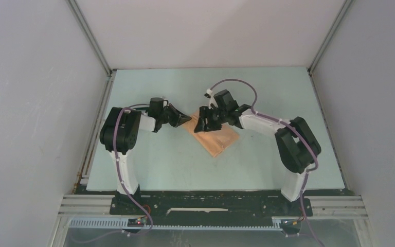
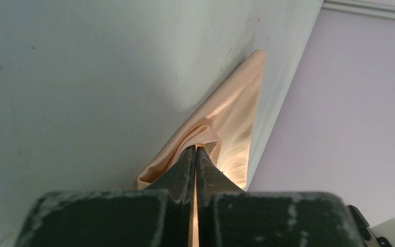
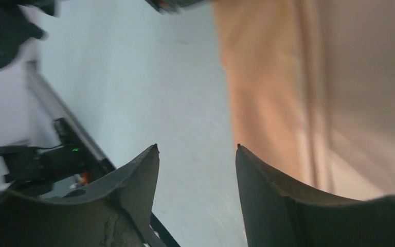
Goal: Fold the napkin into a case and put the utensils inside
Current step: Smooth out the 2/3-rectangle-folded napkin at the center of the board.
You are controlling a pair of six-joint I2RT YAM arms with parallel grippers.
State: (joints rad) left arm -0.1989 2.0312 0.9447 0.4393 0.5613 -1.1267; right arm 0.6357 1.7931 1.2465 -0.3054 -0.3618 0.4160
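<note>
At mid-table (image 1: 267, 159) lies the napkin (image 1: 217, 136). Left gripper (image 2: 196, 149), at the napkin's far-left corner, is clamped on a pinch of cloth; right gripper (image 3: 196, 148), over its far edge, stands spread. Advice: tension that corner before creasing.

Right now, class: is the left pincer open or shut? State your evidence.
Shut on the napkin: the left pincer has its tips together, peach cloth bunched between.
</note>
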